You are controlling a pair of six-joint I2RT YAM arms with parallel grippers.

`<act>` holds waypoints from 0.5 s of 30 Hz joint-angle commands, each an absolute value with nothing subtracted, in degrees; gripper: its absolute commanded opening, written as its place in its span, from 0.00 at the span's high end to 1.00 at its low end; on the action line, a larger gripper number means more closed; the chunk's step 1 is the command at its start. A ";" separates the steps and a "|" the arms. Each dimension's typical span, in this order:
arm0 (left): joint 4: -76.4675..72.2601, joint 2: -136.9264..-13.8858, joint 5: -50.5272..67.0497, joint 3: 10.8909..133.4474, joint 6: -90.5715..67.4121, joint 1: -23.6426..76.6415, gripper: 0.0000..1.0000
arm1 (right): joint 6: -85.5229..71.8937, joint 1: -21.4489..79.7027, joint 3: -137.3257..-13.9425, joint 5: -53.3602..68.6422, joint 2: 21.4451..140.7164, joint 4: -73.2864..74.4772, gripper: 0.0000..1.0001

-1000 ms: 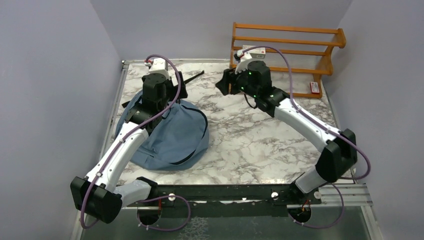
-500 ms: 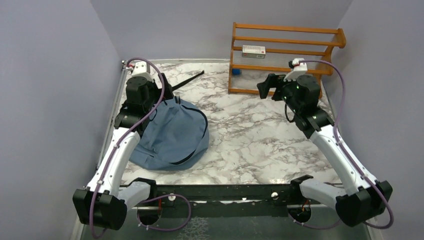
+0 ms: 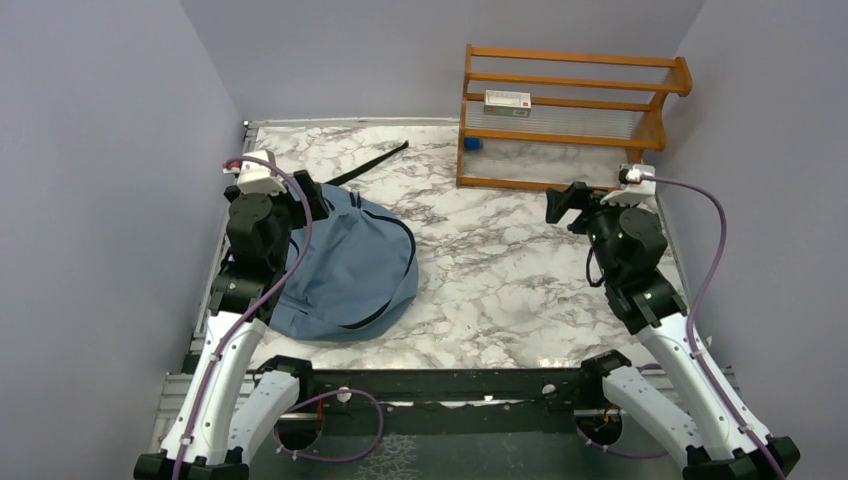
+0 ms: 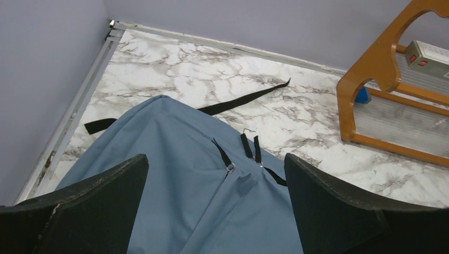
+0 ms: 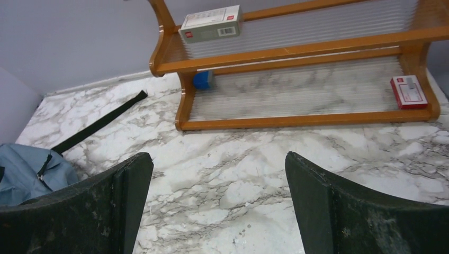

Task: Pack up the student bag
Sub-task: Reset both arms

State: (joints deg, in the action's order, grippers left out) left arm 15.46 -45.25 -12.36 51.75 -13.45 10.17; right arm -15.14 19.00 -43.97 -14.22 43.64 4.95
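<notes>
My left pincer point(image 4: 216, 161) hangs wide open and empty over the student bag point(image 3: 345, 265) slumped at the worktop's point(image 3: 500, 280) left, my right pincer point(image 5: 218, 159) equally open and empty facing the shelf point(image 5: 296, 50), and I risk snagging a loose strap point(image 4: 243, 100) and dragging the bag.

Left arm point(image 3: 232, 335): base at near-left corner, forearm rising steeply, wrist folded forward. Left gripper point(image 3: 308, 198) points toward far right, jaws wide apart. Both fingers point(image 4: 95, 206) frame bottom of left wrist view.

Right arm point(image 3: 668, 330): base at near-right corner, forearm angled up and inward, wrist bent. Right gripper point(image 3: 563, 203) points left and away, jaws spread fully. Its fingers point(image 5: 339, 206) dark, scuffed.
</notes>
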 commanded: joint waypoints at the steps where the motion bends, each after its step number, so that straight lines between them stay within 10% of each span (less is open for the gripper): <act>1: 15.31 -42.66 -17.16 49.58 -13.31 9.93 0.01 | -14.41 18.86 -41.44 -20.80 39.11 -1.01 0.00; 15: 15.56 -43.88 -15.33 48.53 -14.37 9.93 0.01 | -8.07 18.84 -38.08 -26.27 34.90 -4.67 0.00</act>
